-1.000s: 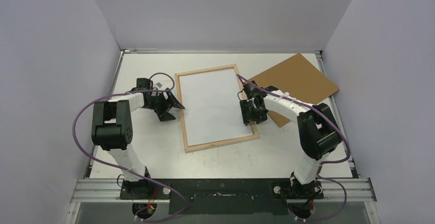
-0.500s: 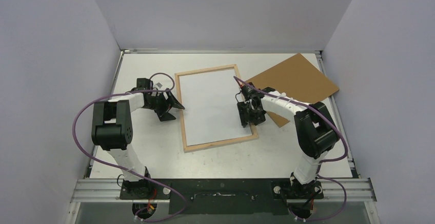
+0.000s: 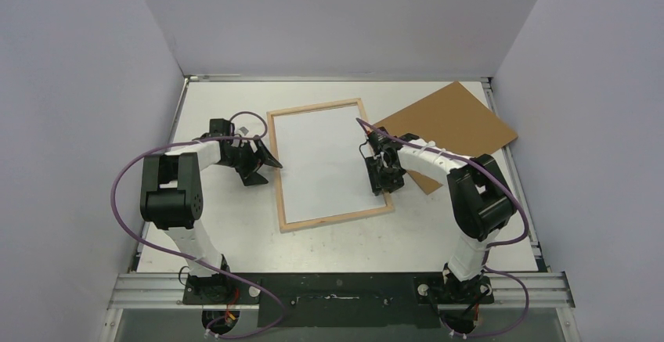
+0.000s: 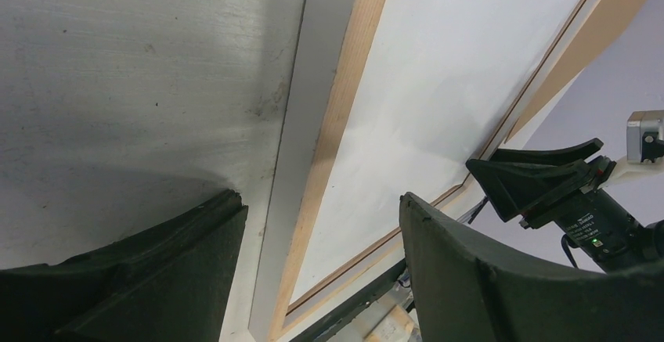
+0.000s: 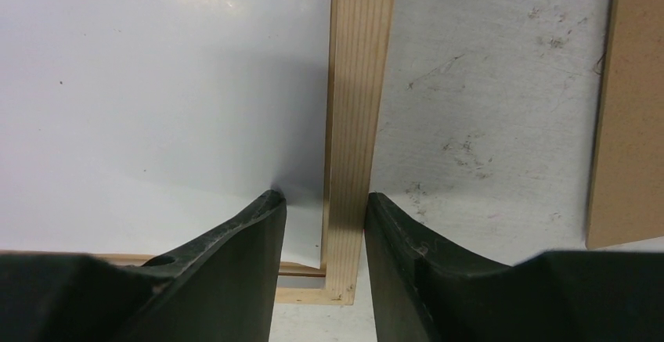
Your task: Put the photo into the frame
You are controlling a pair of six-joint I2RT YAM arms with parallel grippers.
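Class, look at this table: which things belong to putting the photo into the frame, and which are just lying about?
Belongs to the job: photo, frame, right fingers astride the frame's edge, left fingers open beside it.
Lying about: brown board.

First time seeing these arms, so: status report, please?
Left pincer open at the frame's left rail. Right pincer open, straddling the right rail. Photo white side up inside the frame. Brown board off right, not on the frame.
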